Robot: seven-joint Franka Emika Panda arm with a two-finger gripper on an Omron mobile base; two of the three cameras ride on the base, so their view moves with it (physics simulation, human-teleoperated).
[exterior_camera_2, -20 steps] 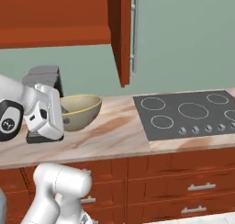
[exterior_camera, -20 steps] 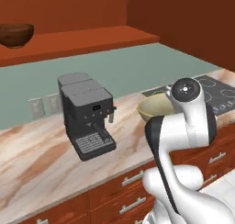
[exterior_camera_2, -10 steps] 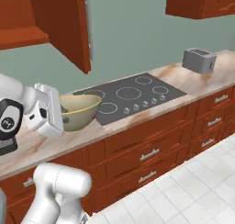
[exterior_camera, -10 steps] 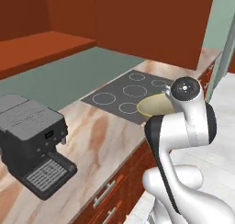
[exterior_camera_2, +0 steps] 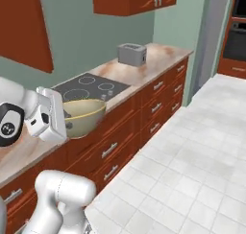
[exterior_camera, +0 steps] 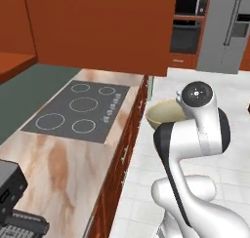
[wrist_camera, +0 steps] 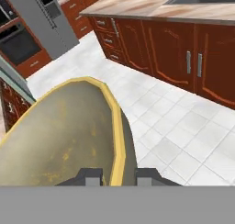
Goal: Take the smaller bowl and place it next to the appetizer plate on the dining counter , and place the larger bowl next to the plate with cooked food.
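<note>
Mid-task, transport leg for the larger bowl: the end effector is clamping its rim, one finger inside and one outside the yellow-edged wall, and the bowl is riding in the air beside the arm, over the white tile floor just off the front of the wall surface. So the pick looks done and the place is still open; the plate with cooked food and the dining counter aren't in frame, and I can't tell whether the smaller bowl is already delivered. Judging by that, at best half the job is done. Room: marble-look wall surface is carrying a black cooktop, a silver toaster further along, and a dark coffee machine at the near end. Red-brown drawers below, matching wall cabinets above, built-in oven and steel fridge at the far end.
</note>
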